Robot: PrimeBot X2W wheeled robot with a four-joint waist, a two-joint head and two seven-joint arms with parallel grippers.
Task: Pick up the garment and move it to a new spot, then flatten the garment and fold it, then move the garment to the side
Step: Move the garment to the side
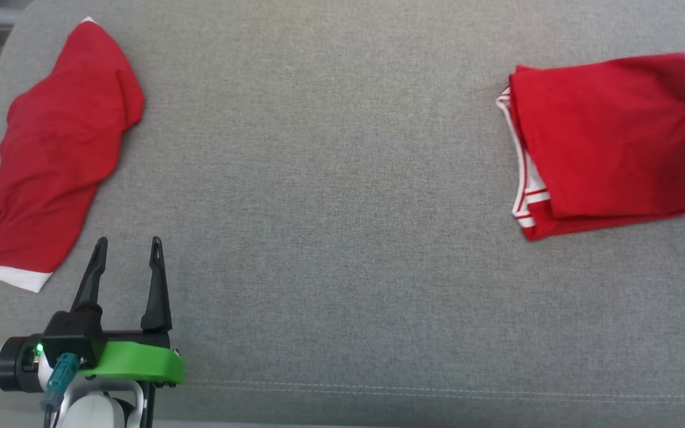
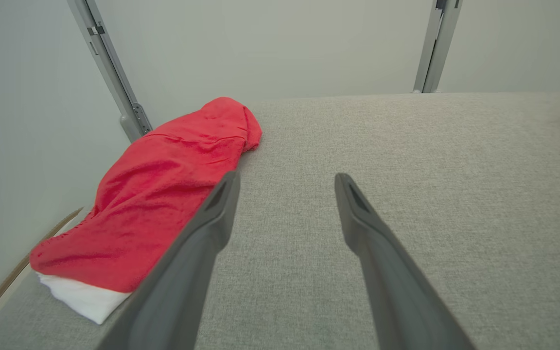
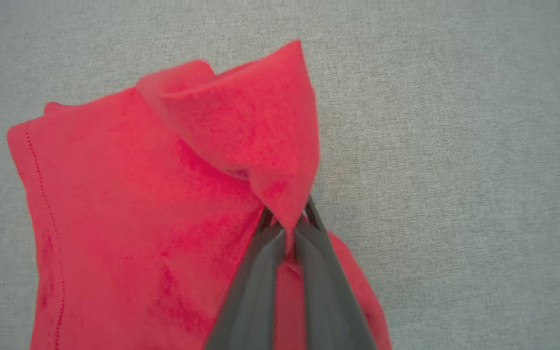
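Where the grey woven upholstery reaches three o'clock in the head view, the folded red garment lies rectangular, a soft knit with white striped trim along its nine o'clock edge. Right gripper: fingers pressed together, pinching a peaked corner of its cloth. Left gripper, at seven o'clock: fingers spread. Just beside it, toward ten o'clock, a crumpled red garment with white hem lies slumped, well apart from the folded one.

Folded garment cut off, head view right edge.
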